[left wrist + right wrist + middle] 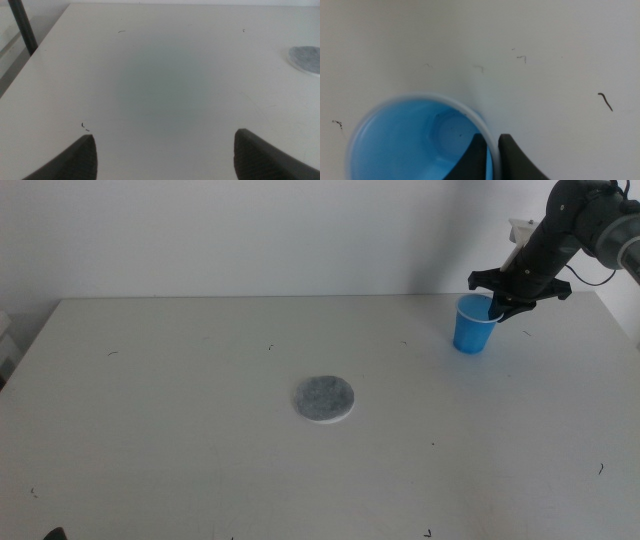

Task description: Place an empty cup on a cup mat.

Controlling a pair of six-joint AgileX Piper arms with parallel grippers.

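Right gripper [497, 310] at the far right of the white counter [180, 410], its 2 dark fingers [512, 160] pinched narrow on the pale rim of the blue cup [473, 324], 1 inside the wall, 1 outside; cup upright on the counter, empty in the right wrist view; cup mat [324, 398] flat near the counter's middle, well apart from the cup, nothing on it; left gripper [165, 155] low over the near left of the counter, fingers spread wide, holding nothing.
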